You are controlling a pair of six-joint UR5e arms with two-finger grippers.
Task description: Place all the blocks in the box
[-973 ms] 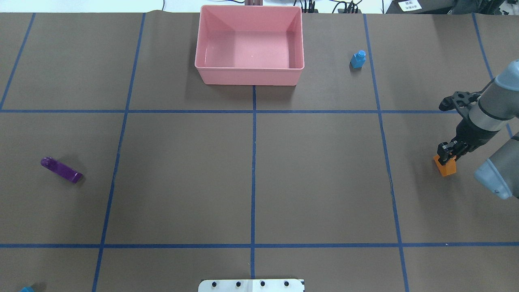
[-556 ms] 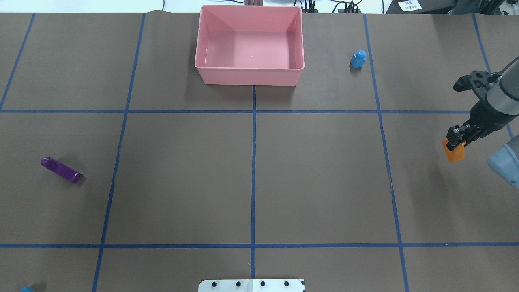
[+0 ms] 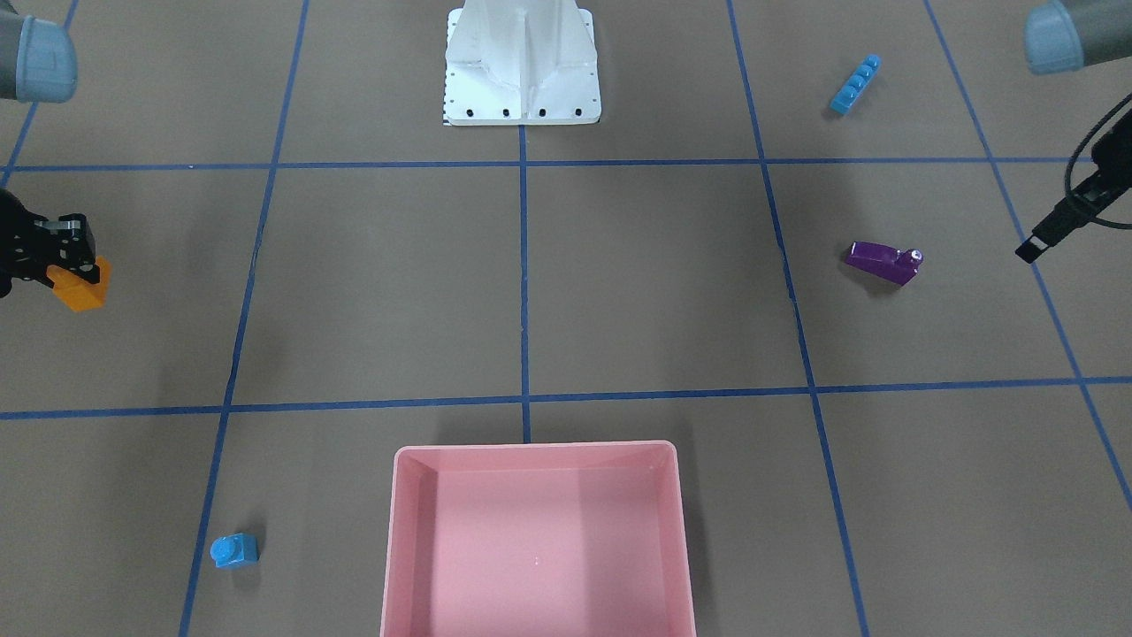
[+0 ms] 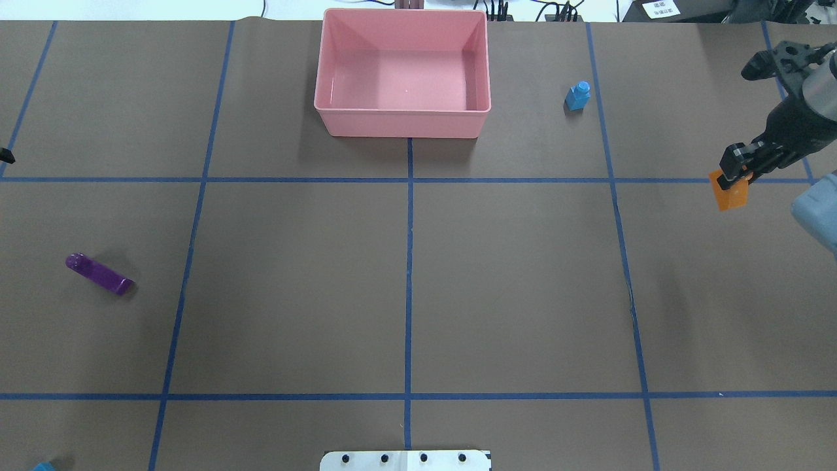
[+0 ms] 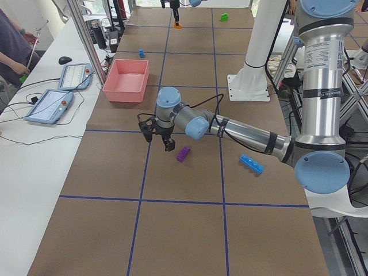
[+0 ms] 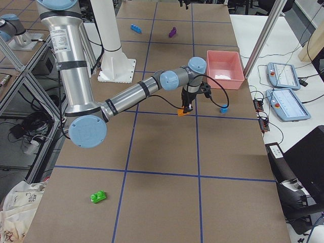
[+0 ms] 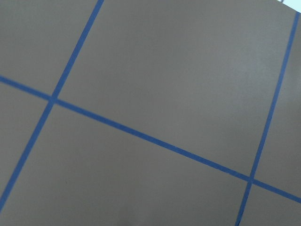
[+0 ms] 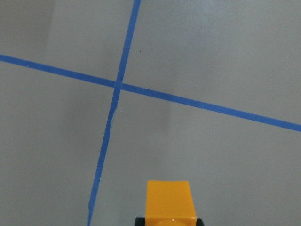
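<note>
My right gripper is shut on the orange block and holds it above the table at the right edge; the block also shows in the right wrist view. The empty pink box stands at the far middle. The small blue block lies right of the box. The purple sloped block lies at the left. The long blue block lies near the robot base. The green block lies far out on the right end. My left gripper hovers beyond the purple block; it is open.
The white robot base stands at the near middle edge. Blue tape lines grid the brown table. Control tablets lie on the side table beyond the box, with an operator there.
My right gripper has lifted the orange block off the table and carried it toward the far side. A tip of the left gripper has come in at the left edge.
</note>
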